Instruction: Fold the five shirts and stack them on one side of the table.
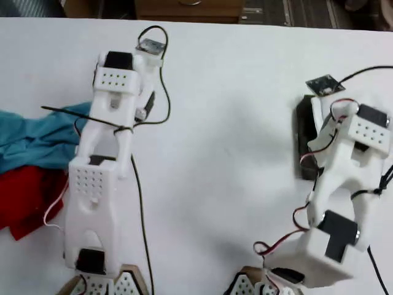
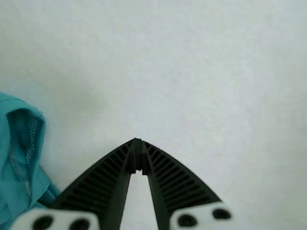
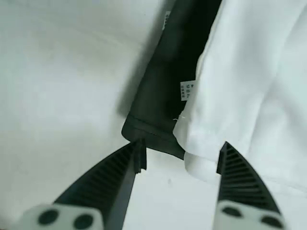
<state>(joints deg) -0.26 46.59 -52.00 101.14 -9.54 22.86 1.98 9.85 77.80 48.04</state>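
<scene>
**Right fingers spread over the black-and-white pile, left fingers closed by the teal shirt**

Over on the right, the right gripper (image 3: 182, 148) hangs with its fingers spread wide. It straddles the corner where the black shirt (image 3: 168, 91) meets the white shirt (image 3: 254, 86), which lies partly over it. The danger is that closing here could pinch both hems at once and drag the pair askew.

On the other side, the left gripper (image 2: 137, 143) has its fingers pressed together and empty above the bare worktop (image 1: 233, 123). The teal shirt (image 2: 19, 158) lies rumpled just beside it. At the worktop's left edge the teal overlaps the red shirt (image 1: 24, 196), so tugging one may haul the other along or off the edge.
</scene>
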